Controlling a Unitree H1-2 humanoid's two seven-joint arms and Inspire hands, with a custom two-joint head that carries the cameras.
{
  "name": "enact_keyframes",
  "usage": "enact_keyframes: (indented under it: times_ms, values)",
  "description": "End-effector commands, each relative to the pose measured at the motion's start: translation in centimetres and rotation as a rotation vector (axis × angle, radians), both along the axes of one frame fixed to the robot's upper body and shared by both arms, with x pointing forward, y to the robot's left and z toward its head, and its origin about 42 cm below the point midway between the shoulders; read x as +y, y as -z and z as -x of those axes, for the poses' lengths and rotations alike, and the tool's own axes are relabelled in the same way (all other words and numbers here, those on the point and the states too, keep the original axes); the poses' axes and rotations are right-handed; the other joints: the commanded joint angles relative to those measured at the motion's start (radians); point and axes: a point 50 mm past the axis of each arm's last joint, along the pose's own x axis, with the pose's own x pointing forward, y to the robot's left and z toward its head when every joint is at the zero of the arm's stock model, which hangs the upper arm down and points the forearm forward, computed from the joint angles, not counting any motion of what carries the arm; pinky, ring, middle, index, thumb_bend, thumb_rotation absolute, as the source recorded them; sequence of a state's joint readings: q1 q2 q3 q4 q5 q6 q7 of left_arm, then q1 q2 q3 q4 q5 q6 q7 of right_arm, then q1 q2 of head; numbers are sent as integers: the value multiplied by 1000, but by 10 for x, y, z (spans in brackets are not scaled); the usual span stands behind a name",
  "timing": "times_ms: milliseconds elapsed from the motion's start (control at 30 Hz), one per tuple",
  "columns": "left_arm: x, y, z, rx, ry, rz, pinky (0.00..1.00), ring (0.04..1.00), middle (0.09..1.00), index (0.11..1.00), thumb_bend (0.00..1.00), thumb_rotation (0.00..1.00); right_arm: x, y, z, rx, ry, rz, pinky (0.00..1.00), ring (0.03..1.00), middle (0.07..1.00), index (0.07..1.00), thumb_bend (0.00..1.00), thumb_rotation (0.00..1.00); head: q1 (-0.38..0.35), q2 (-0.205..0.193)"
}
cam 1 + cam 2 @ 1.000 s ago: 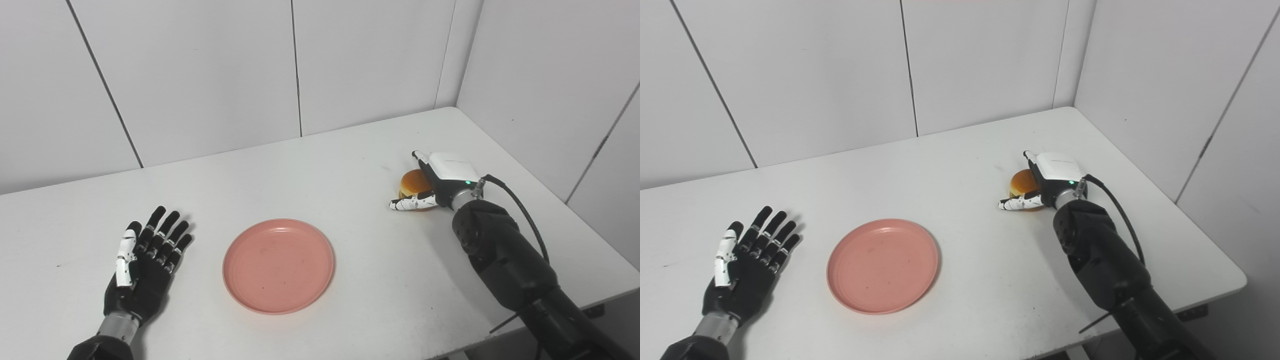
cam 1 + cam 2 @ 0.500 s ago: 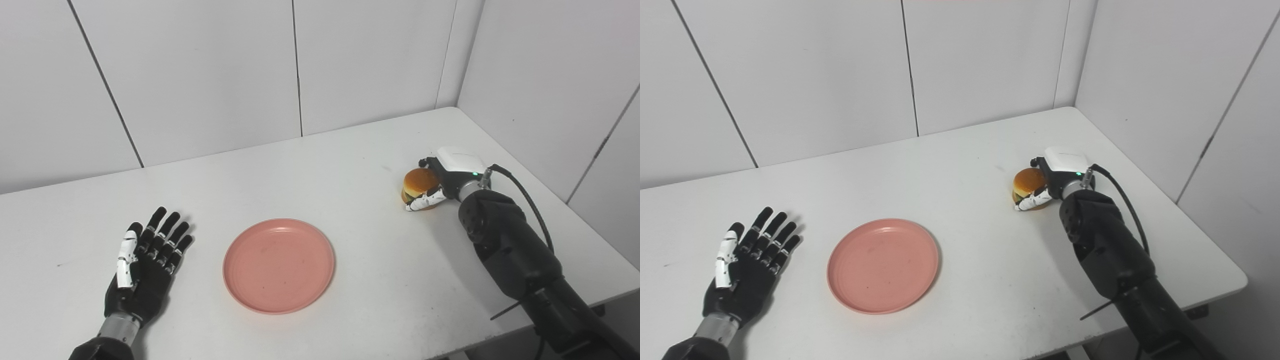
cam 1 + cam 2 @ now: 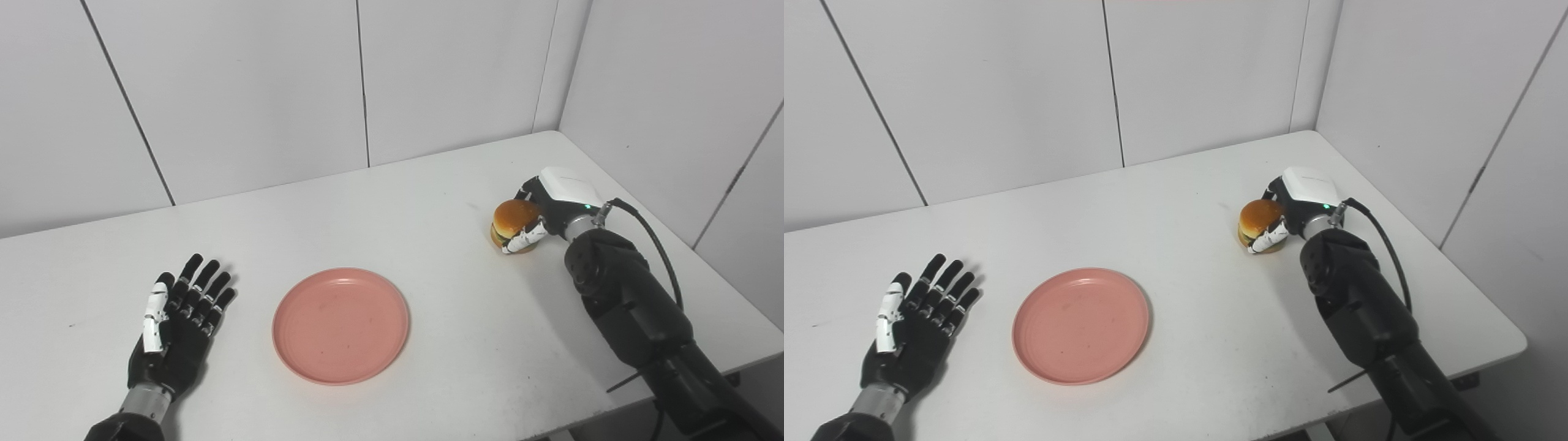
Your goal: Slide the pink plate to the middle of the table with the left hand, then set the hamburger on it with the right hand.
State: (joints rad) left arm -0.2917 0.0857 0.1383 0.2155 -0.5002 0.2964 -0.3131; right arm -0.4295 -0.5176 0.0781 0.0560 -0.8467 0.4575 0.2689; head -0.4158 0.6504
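Observation:
The pink plate (image 3: 340,324) lies flat near the middle of the white table (image 3: 392,214), empty. My left hand (image 3: 177,315) lies open and flat on the table to the plate's left, apart from it. The hamburger (image 3: 513,222) is at the right side of the table. My right hand (image 3: 548,205) is shut on the hamburger from its right side, thumb across its front, and holds it tilted, just off or at the table surface. It also shows in the right eye view (image 3: 1260,224).
White wall panels stand behind the table and along its right side, close to the right hand. The table's front edge (image 3: 612,407) runs under my right forearm (image 3: 631,306). A black cable (image 3: 658,245) loops off the right wrist.
My right hand has closed its fingers around the hamburger and raised it slightly, moving a little back and right. The left hand and the plate have not moved.

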Motion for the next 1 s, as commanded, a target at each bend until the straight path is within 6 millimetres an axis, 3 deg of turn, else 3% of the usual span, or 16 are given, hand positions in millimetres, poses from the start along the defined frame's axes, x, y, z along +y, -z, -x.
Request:
enact_keyframes:
  times_ms: [0, 267, 433, 600, 767, 967]
  values:
    - [-2, 4, 1, 47, 1, -10, 975, 956, 958, 954, 333, 1000, 1, -34, -3, -120, -20, 20, 243, 319, 419, 488, 511, 133, 5, 0]
    - [-9, 1, 3, 51, -17, -26, 959, 941, 945, 940, 343, 1000, 28, -62, 12, -218, -129, 1, 270, 356, 436, 487, 507, 134, 51, 12]
    - [-19, -3, 6, 63, -24, -16, 962, 948, 951, 941, 346, 1000, 60, -73, 18, -267, -199, 19, 236, 321, 391, 484, 509, 135, 111, 24]
    - [-32, -7, 8, 65, -25, -26, 960, 947, 951, 939, 349, 1000, 92, -75, 23, -275, -273, 0, 168, 236, 315, 478, 511, 134, 191, 42]
    - [-47, -11, 9, 76, -35, -29, 943, 931, 934, 926, 356, 1000, 125, -69, 26, -277, -400, -33, 190, 266, 350, 482, 510, 132, 274, 62]
    - [-60, -14, 9, 84, -35, -27, 940, 931, 936, 924, 350, 1000, 158, -59, 27, -261, -509, -65, 150, 212, 284, 473, 512, 125, 344, 81]
